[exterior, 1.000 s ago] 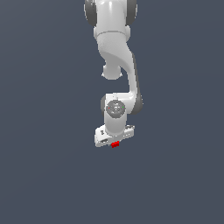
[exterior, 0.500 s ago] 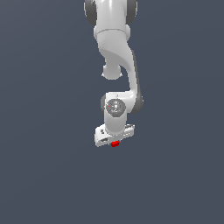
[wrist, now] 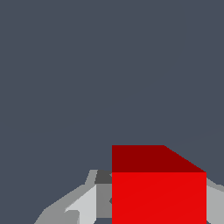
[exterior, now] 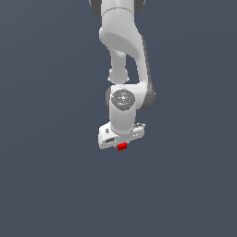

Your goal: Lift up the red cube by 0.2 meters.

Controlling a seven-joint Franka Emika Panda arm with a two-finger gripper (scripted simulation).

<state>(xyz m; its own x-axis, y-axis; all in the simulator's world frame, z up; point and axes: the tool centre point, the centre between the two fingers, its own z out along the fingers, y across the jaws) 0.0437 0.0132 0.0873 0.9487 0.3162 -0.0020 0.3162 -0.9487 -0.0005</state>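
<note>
In the exterior view, the arm (exterior: pixel 124 55) is seen reaching down over a plain grey worktop (exterior: pixel 46 185) whose edges and corners lie out of frame, so no place can be given by them. The cube (exterior: pixel 122 146) shows as a small red patch directly under the gripper (exterior: pixel 121 144), mostly hidden by the white hand. Whether it rests on the worktop or hangs above it cannot be told here.

In the wrist view, the cube (wrist: pixel 158 190) is seen large and close, with grey fingers (wrist: pixel 81 205) pressed in at both of its sides; the gripper (wrist: pixel 157 205) is judged to be clenched on it. The cube is judged light, rigid and smooth-faced, so some slip is possible. It is best held on two opposite flat faces, centred between the pads.
</note>
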